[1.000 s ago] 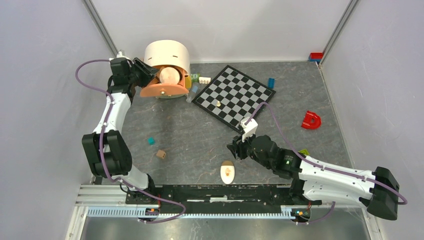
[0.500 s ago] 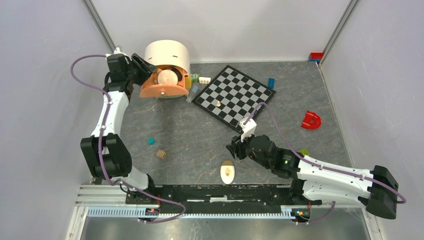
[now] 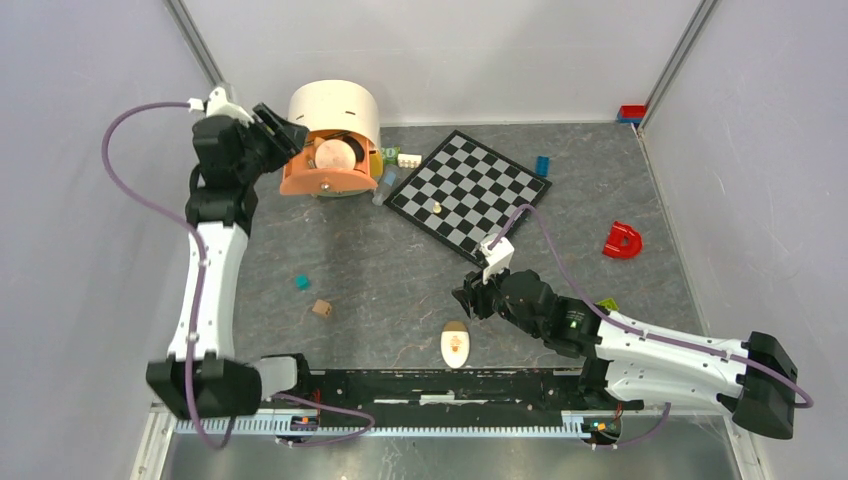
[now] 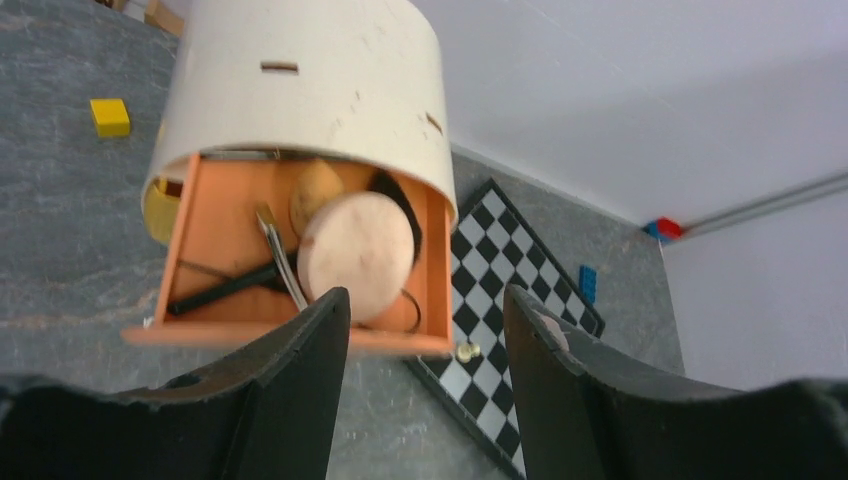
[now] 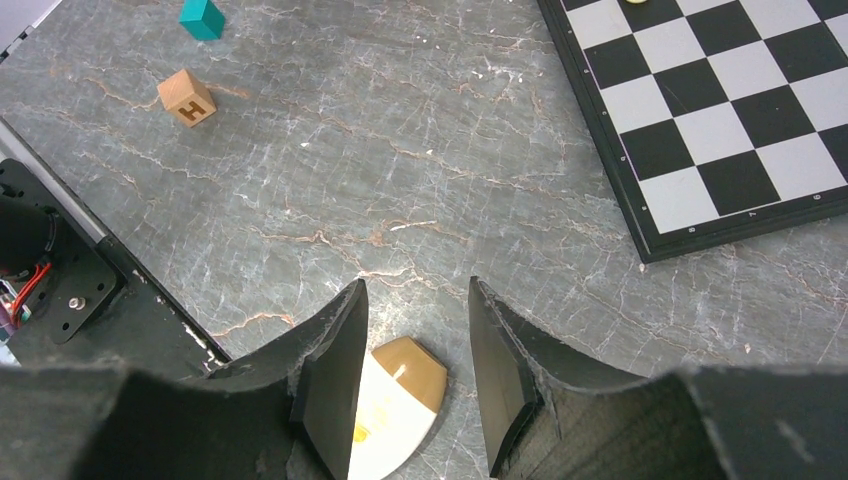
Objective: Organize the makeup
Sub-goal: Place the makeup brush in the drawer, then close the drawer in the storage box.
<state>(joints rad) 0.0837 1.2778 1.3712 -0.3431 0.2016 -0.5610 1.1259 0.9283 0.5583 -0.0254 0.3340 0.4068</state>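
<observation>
A cream round organiser (image 3: 335, 105) stands at the back left with its orange drawer (image 3: 300, 183) pulled out. In the drawer lie the round peach compact (image 4: 357, 250), a brush (image 4: 280, 260), a black pencil (image 4: 215, 290) and other small items. My left gripper (image 3: 285, 135) is open and empty, raised just left of the drawer; its wrist view looks down past the gripper (image 4: 425, 300) onto the drawer. A cream oval with a tan cap (image 3: 456, 344) lies near the front edge. My right gripper (image 3: 465, 298) is open and hovers over the oval (image 5: 395, 400), apart from it.
A chessboard (image 3: 470, 190) with one small pale piece (image 3: 437, 207) lies right of the organiser. A teal cube (image 3: 302, 282) and a wooden cube (image 3: 322, 309) sit left of centre. A red D-shaped piece (image 3: 624, 241) and a blue brick (image 3: 541, 165) lie to the right.
My left arm has lifted and swung its gripper back to the left, away from the drawer. The drawer, the oval and my right arm have not moved.
</observation>
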